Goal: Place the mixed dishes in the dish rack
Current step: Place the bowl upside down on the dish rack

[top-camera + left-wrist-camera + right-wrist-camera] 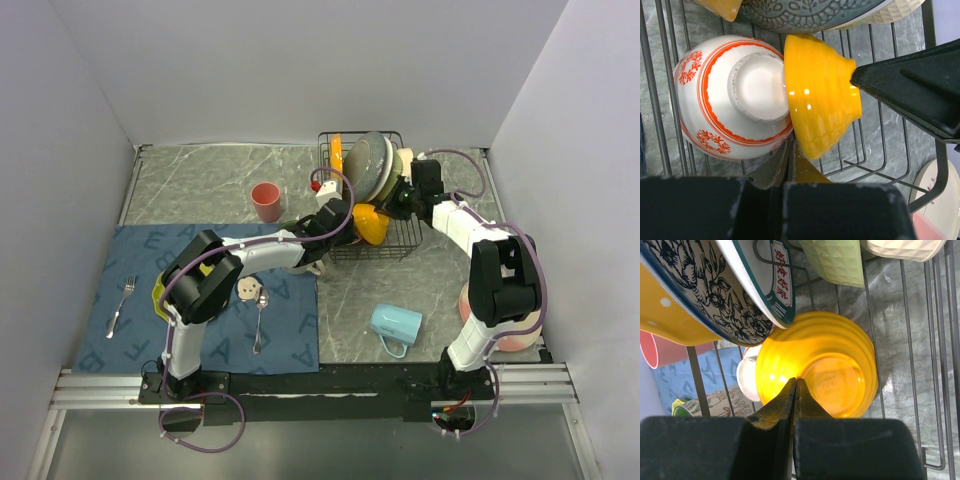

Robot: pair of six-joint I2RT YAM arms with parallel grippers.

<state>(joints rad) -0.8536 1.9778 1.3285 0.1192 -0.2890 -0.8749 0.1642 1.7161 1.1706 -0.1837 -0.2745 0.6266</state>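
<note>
**ITEM: yellow bowl, being settled in dish rack**

Loc.: yellow bowl (820, 360) lies on its side on the front wires of the dish rack (402, 235), touching the red-patterned bowl (715, 100) beside it.

Handling (est.): step looks like nudging the bowl into its seat.
- Right fingers (782, 402) are pressed together w/ nothing between, tips against the bowl's outer wall nr the foot ring.
- Left fingers (771, 170) are also closed, tips at the bowl's edge. Whether they pinch the rim, cannot tell.
- Best done w/ a slow, short push along the wires so the bowl neither rolls nor knocks its neighbour.
- Keep both wrists clear of the plates leaning overhead.
- Glaze likely slick, so contact may slide.

Looks: glossy, ribbed outside, plain foot ring, no chips seen.

Around: grey plate (810, 12) w/ relief pattern and others stand in the rear slots. Outside the rack, on the surface (200, 185): pink cup (266, 200), blue mug (397, 325) on its side, pink plate (520, 340) under the right arm. That leaves 3 pcs at least unloaded. Blue mat (150, 260) at left carries fork (121, 303) and spoon (260, 318).
</note>
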